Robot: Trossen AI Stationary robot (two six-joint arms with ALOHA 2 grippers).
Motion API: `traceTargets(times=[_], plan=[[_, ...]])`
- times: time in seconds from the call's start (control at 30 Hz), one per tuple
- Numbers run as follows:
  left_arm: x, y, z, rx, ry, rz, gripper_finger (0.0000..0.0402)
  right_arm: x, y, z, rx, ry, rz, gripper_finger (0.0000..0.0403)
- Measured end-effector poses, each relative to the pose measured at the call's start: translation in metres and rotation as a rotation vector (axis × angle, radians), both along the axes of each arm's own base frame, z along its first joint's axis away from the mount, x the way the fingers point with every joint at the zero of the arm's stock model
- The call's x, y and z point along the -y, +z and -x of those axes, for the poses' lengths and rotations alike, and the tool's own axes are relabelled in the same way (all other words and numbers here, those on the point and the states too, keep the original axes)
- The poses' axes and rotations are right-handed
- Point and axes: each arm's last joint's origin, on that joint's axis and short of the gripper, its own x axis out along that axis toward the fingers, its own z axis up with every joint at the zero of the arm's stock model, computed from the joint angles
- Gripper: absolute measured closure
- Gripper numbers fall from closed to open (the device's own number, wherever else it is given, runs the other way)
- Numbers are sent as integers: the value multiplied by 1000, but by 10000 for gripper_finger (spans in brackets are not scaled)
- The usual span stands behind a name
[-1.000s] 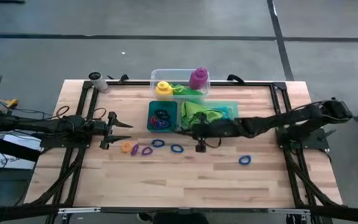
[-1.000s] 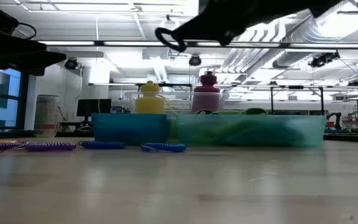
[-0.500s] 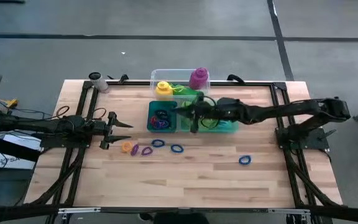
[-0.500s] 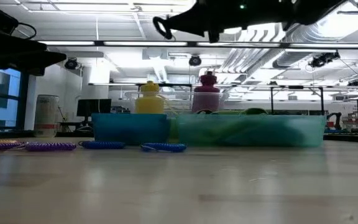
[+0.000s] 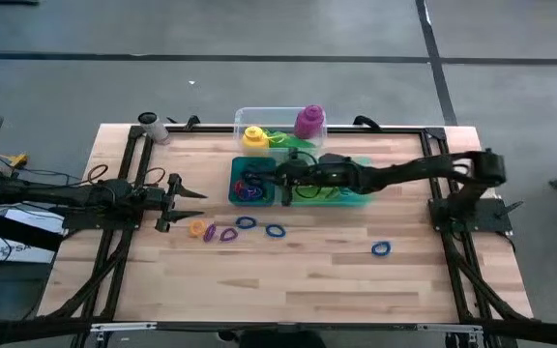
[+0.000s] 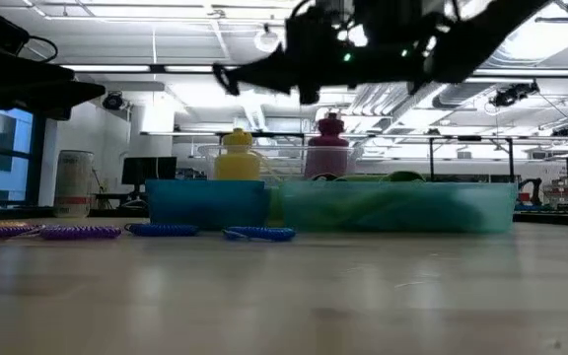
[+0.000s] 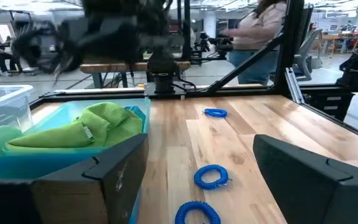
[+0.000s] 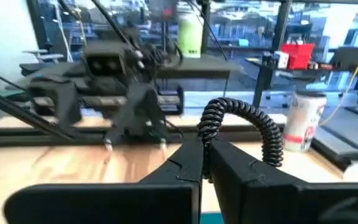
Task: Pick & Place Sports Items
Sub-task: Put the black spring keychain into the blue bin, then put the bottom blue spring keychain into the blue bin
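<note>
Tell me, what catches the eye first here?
The right gripper hangs above the teal tray mid-table, pinching a black coiled ring. Behind the tray, a yellow bottle and a purple bottle stand in a clear tub. The left gripper waits open at the table's left.

High cam looks straight down; low cam sits level w/ table; both share teal tray (image 5: 259, 198).

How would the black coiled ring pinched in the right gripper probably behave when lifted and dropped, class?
The black coiled ring arches up from the shut right gripper without drooping, so it is probably springy and light. Its coils look like soft cord, so it may stretch if snagged. Dropped, it might bounce or roll a little.
</note>
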Motion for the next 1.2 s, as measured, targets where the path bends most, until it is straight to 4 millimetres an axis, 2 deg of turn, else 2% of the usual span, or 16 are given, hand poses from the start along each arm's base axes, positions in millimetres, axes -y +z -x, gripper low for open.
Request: traceTargets(times=[0.27,0.4,0.47,0.7,0.87,1.03,1.2], plan=[[0,0,0,0,0,0,165,17,-51,-13,-92,-43,-96,402],[0,0,0,0,0,0,165,20,-66,-15,-132,-89,-109,398],[0,0,0,0,0,0,165,20,-71,-16,-145,-99,-110,382],[0,0,0,0,0,0,165,20,-73,-16,-142,-113,-156,278],[0,0,0,0,0,0,165,18,-73,-16,-145,-90,-158,223],[0,0,0,0,0,0,165,14,-68,-15,-172,-83,-160,200],[0,0,0,0,0,0,165,6,-44,-8,-187,-76,-159,197]])
